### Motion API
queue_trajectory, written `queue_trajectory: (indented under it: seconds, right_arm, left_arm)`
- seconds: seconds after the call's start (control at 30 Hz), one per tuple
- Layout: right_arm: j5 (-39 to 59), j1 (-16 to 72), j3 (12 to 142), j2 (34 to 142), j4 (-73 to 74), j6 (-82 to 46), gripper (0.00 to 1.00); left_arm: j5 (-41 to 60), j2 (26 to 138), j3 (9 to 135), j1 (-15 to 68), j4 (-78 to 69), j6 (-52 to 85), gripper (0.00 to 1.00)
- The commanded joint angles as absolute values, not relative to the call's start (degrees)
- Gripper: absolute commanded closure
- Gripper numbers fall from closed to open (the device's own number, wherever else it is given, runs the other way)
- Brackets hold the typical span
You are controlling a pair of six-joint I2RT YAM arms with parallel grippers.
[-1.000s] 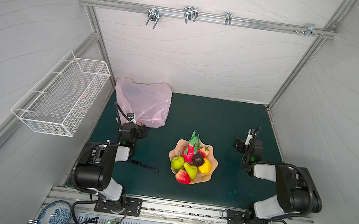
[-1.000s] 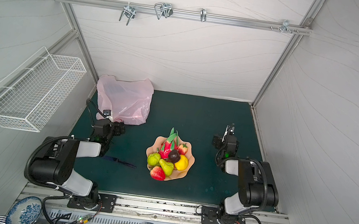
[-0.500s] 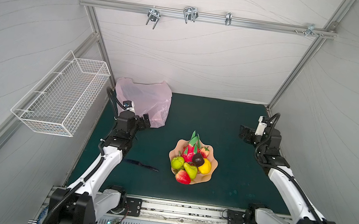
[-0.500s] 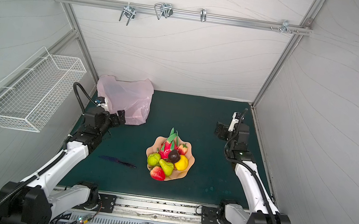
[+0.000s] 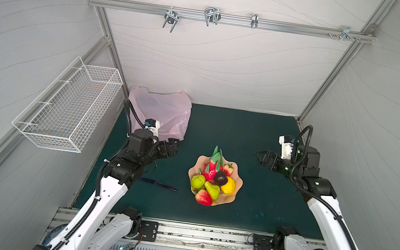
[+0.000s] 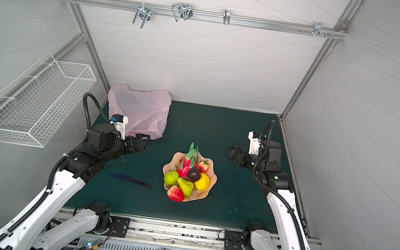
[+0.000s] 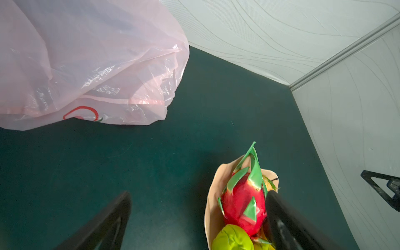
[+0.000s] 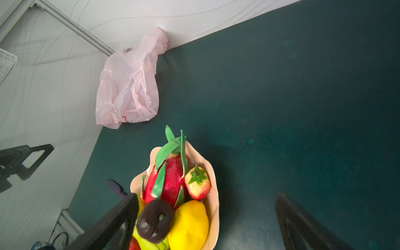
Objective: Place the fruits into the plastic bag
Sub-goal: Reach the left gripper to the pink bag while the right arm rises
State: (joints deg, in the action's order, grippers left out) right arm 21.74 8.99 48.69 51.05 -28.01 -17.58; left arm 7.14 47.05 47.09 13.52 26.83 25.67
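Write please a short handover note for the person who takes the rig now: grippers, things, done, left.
Left gripper: open, empty, above the mat beside the plastic bag.
Right gripper: open, empty, right of the peach bowl.
Fruits: all seven piled in the bowl, mat centre.
Bag: crumpled at the back-left corner.
Done: nothing bagged yet.
Left: open the bag, move every fruit into it.

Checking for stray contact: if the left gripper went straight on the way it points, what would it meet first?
Probably the bare mat: the left gripper, open, aims between the plastic bag and the bowl, touching neither. Depth is hard to judge.
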Motion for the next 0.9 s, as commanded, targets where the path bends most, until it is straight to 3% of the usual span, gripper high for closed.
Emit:
queue_trajectory:
  seconds: [0.0, 0.3, 0.87]
  right_arm:
    - [24.7, 9.4, 47.8, 48.6, -33.3, -17.6, 0.01]
    - [27.2, 9.6, 47.3, 46.1, -35.4, -18.2, 0.01]
    - [30.3, 10.1, 49.4, 40.8, -40.5, -17.4, 0.01]
  left_arm:
    - [9.2, 46.2, 47.1, 13.7, 29.4, 27.0, 0.01]
    - [7.5, 59.6, 54.0, 13.7, 33.9, 31.2, 0.03]
    - [8.7, 97.9, 74.1, 7.2, 20.2, 55.0, 0.12]
